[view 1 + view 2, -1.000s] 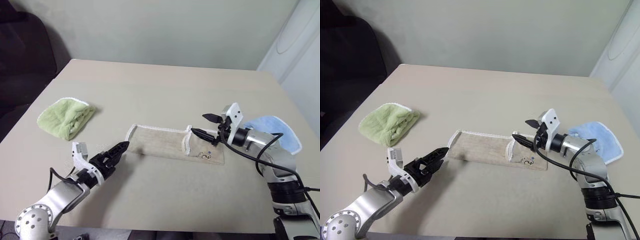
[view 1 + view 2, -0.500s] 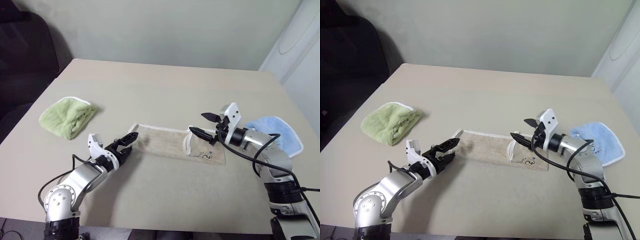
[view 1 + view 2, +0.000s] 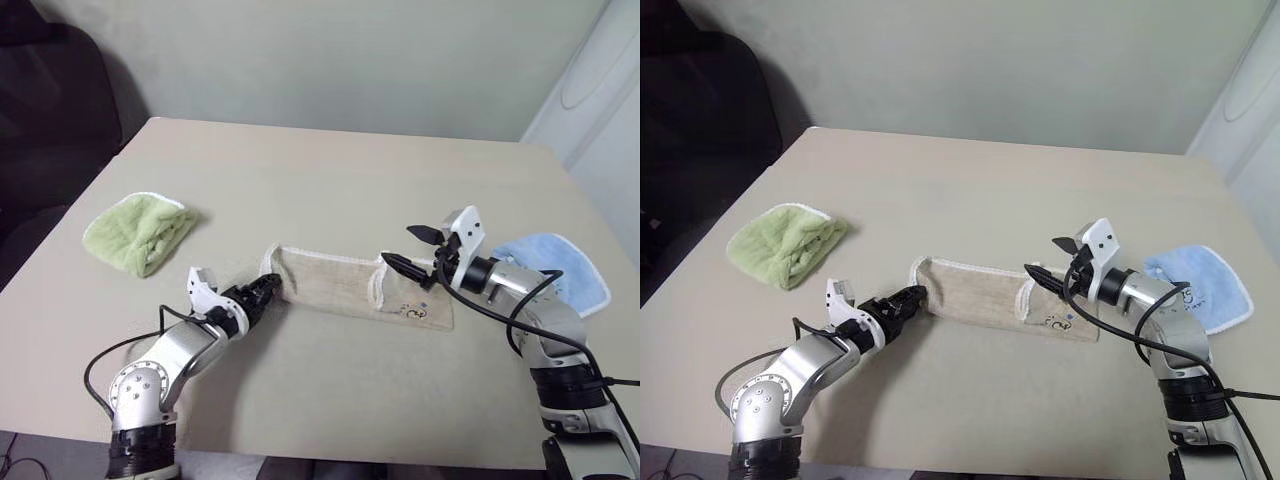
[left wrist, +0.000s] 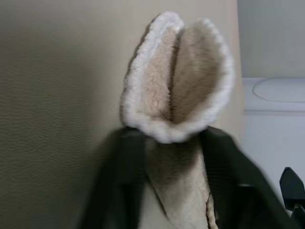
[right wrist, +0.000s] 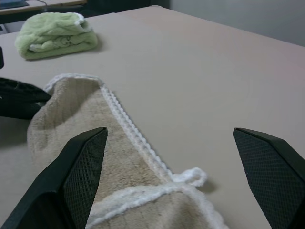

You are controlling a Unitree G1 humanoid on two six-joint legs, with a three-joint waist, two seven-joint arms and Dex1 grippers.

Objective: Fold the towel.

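Observation:
The beige towel [image 3: 330,283] lies folded in a long strip at the middle of the table, white corded edging around it and a small embroidered mark near its right end. My left gripper [image 3: 268,290] is at the strip's left end, shut on the towel's edge; in the left wrist view the bunched edge [image 4: 176,109] sits between the two fingers [image 4: 125,181]. My right gripper [image 3: 399,246] hovers open just above the strip's right part, by the folded-over edge. In the right wrist view the towel [image 5: 86,143] and its white loop [image 5: 190,177] lie between the spread fingers [image 5: 81,167].
A light green folded cloth [image 3: 140,232] lies at the table's left side. A light blue cloth [image 3: 555,270] lies at the right edge, behind my right arm. The tan table [image 3: 330,170] stretches bare behind the towel. A dark chair stands at far left.
My left gripper has reached forward to the towel's left end and closed on its edge, bunching it slightly. The right gripper has stayed in place, open.

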